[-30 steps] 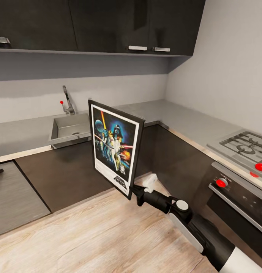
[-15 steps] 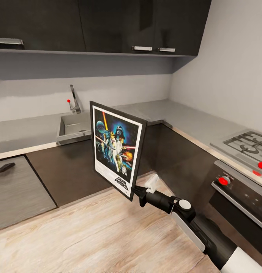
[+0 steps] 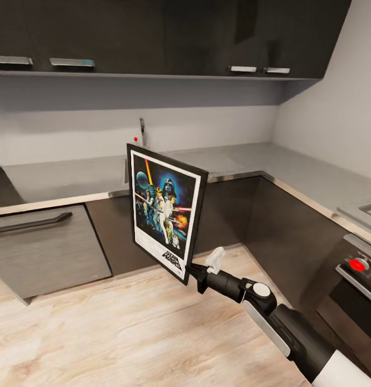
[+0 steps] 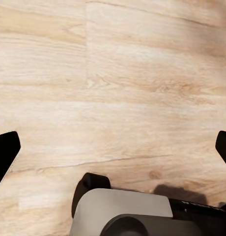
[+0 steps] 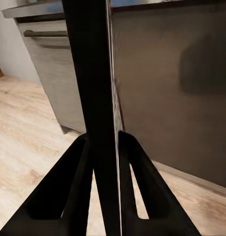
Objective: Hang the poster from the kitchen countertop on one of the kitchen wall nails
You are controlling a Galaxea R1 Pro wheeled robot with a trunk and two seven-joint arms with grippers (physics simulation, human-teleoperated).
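Well, from the head view the room is a corner kitchen: dark upper cabinets (image 3: 153,37) with steel handles run along a pale grey wall (image 3: 99,126), and below them the light-grey surface (image 3: 293,172) turns the corner in an L with a thin wood front edge, over dark base cabinets (image 3: 282,226). A faucet (image 3: 141,132) peeks just above the poster (image 3: 165,209), which is held upright in the air over the light-wood plank floor (image 3: 126,328), clear of the surface, its picture side facing the camera. The right gripper (image 3: 192,273) is clamped on the poster's lower corner, the black and white arm reaching in from the lower right. A red oven knob (image 3: 358,264) sits at the right edge. From the left wrist view, the left gripper (image 4: 113,152) hangs spread wide over the plank floor (image 4: 113,88), its two dark fingertips (image 4: 5,150) far apart with nothing between them. From the right wrist view, the poster (image 5: 93,98) is seen edge-on as a dark slab, pinched between the two black fingers (image 5: 69,182), with a grey drawer front (image 5: 59,73) and dark cabinet door (image 5: 182,88) beyond.
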